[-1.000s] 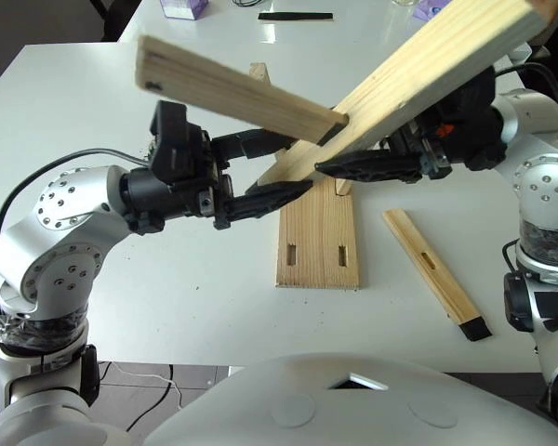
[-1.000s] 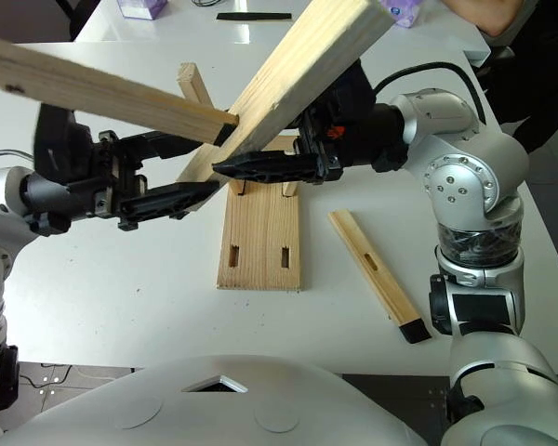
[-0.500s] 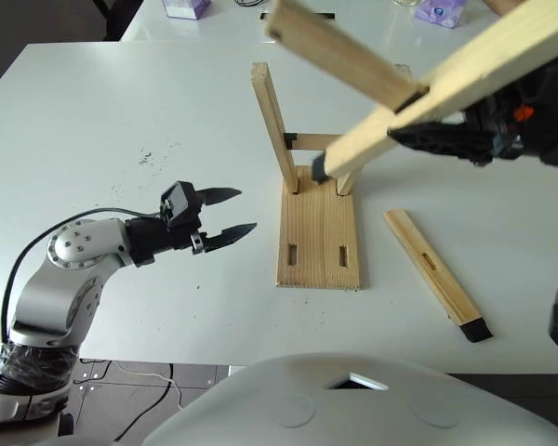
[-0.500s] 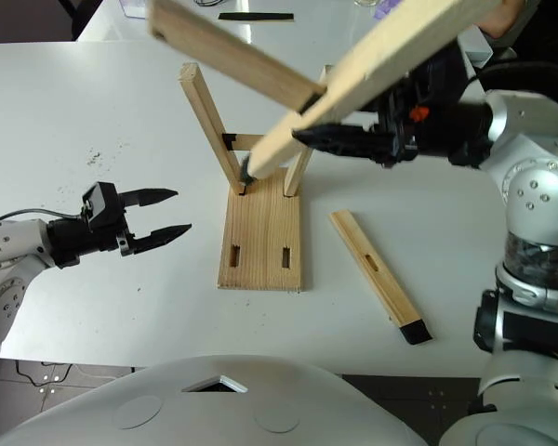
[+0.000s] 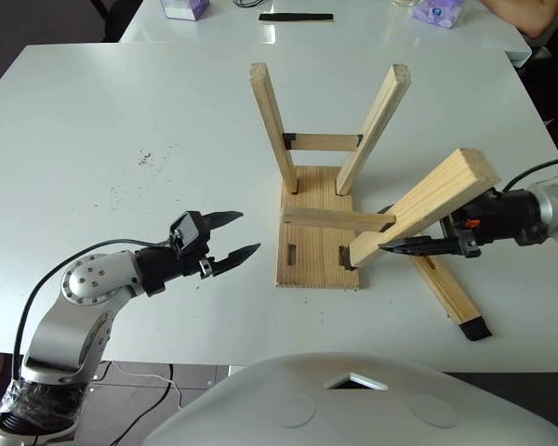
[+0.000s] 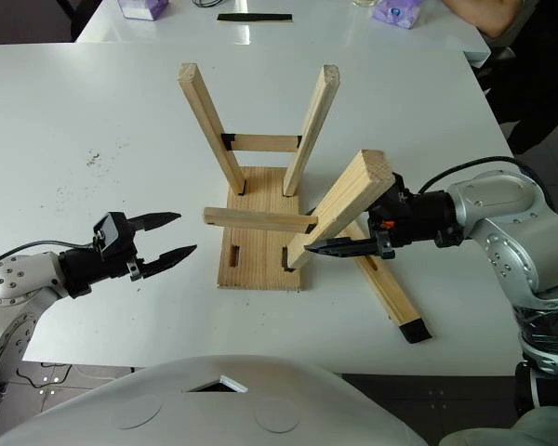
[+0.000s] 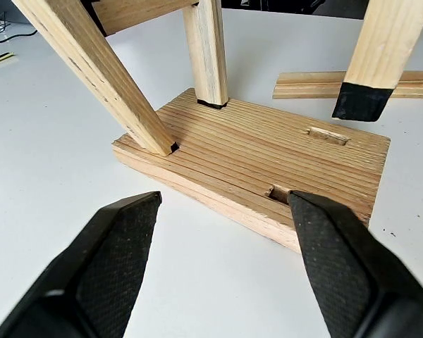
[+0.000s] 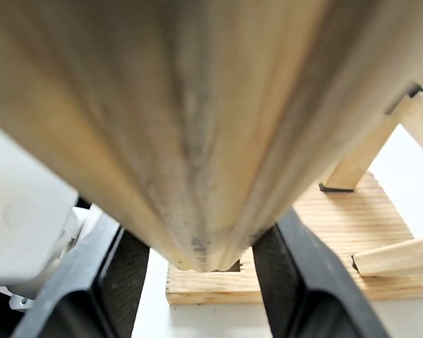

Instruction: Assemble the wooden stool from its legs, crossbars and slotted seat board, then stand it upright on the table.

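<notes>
**Operator:** What is in front of you?

**Me:** A white table (image 5: 121,139), with the slotted seat board (image 5: 316,265) lying flat near its middle. In its far slots stand two legs (image 5: 272,125), leaning apart and joined by a crossbar (image 5: 323,141). My right claw (image 5: 400,238) is clamped around a third leg (image 5: 437,200). I hold it steeply tilted, with its black-tipped end just by the near right slot, and I judge it not yet seated. A second crossbar (image 5: 330,219) sticks out of that leg across the board, its free end in the air. The fourth leg (image 5: 446,295) lies flat on the table beside the board, partly under my right claw. My left claw (image 5: 247,232) hangs spread wide and empty, near the board's left edge but apart from it.

**Operator:** Where could it go wrong?

**Me:** Nothing pins the board. If I push the tilted leg down before squaring it to the slot, I expect it to jam on the slot's lip. That could skid or tip the board, and the two standing legs with it. The free crossbar could also swing into them. Lowering my wrist may nudge the fourth leg.
</notes>
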Controlling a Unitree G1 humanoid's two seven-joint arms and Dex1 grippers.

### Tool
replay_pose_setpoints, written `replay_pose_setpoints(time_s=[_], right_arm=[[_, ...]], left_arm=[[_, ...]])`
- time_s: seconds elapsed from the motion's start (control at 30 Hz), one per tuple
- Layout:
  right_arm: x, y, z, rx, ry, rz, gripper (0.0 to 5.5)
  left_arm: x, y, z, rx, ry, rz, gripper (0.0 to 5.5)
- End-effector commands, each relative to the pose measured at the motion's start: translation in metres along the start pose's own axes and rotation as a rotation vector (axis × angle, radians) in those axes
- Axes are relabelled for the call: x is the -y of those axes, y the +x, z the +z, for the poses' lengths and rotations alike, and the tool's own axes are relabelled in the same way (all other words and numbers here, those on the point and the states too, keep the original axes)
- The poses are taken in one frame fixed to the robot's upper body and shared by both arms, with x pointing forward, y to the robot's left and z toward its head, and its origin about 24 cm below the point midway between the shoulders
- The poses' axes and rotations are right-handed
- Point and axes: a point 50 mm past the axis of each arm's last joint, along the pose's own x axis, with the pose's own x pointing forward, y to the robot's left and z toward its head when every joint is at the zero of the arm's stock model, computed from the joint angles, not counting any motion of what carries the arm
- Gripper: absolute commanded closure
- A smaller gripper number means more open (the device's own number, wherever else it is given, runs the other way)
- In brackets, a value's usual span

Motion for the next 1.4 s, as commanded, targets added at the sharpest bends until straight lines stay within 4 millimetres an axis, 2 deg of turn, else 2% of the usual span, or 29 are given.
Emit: replay_pose_setpoints(time_s=[0.03, 0.33, 0.5, 0.77, 0.87, 1.0, 1.23, 1.4], right_arm=[[-0.001, 0.008, -0.008, -0.02, -0.022, -0.009, 3.48], [0.011, 0.013, -0.02, -0.067, -0.066, -0.086, 3.48], [0.012, 0.015, -0.031, -0.112, -0.081, -0.101, 3.48], [-0.007, 0.032, -0.08, -0.29, -0.075, -0.015, 3.48], [-0.004, 0.032, -0.078, -0.253, -0.046, -0.008, 3.48], [0.007, 0.035, -0.063, -0.165, -0.032, -0.012, 3.48], [0.037, 0.035, -0.036, -0.041, -0.047, -0.182, 3.48], [0.045, 0.034, -0.029, -0.03, -0.079, -0.243, 2.72]], left_arm=[[0.004, 0.004, 0.003, -0.006, 0.028, -0.019, 2.18], [0.008, 0.006, 0.0, -0.002, 0.02, -0.017, 2.18], [0.007, 0.007, -0.001, -0.004, 0.017, -0.018, 2.18], [0.0, 0.008, -0.004, -0.01, 0.019, -0.018, 2.18], [-0.002, 0.009, -0.005, -0.012, 0.019, -0.02, 2.18], [-0.005, 0.01, -0.006, -0.013, 0.019, -0.02, 2.18], [-0.012, 0.013, -0.009, -0.017, 0.02, -0.001, 2.18], [-0.017, 0.014, -0.011, -0.019, 0.021, 0.016, 2.18]])
